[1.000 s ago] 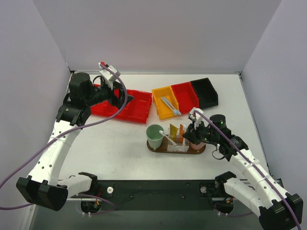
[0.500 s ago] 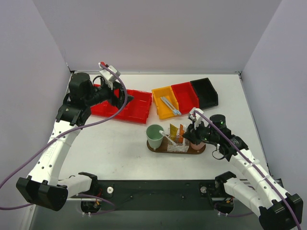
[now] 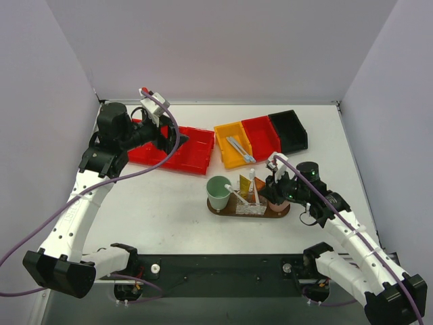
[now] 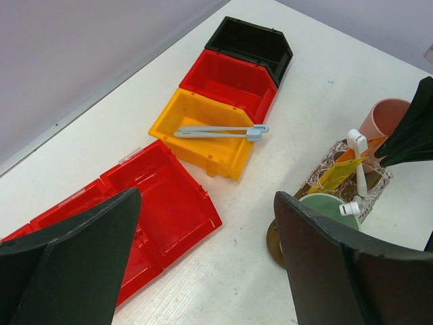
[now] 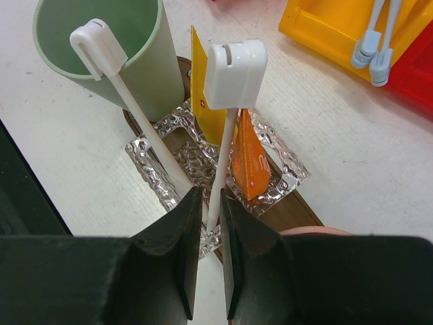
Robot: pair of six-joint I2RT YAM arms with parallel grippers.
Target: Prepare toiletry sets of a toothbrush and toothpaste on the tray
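The dark brown oval tray (image 3: 233, 211) carries a green cup (image 3: 218, 192), a clear glass holder (image 3: 249, 205) and a pink cup (image 3: 277, 202). My right gripper (image 3: 265, 188) is nearly shut but empty, beside a white toothbrush (image 5: 235, 64) standing upright in the glass holder (image 5: 152, 162). A second white toothbrush (image 5: 128, 101) leans from the holder across the green cup (image 5: 145, 61). A yellow tube (image 5: 203, 88) and an orange tube (image 5: 249, 159) stand in the holder. My left gripper (image 3: 177, 139) is open and empty, high over the flat red bin (image 3: 176, 150).
A yellow bin (image 3: 233, 145) behind the tray holds two more pale blue and white toothbrushes (image 4: 220, 131). A red bin (image 3: 261, 134) and a black bin (image 3: 289, 128) stand to its right. The walls close in at the back and sides.
A white toothbrush head now stands up above the glass holder beside my right gripper; it was not visible there before. The left arm has not moved.
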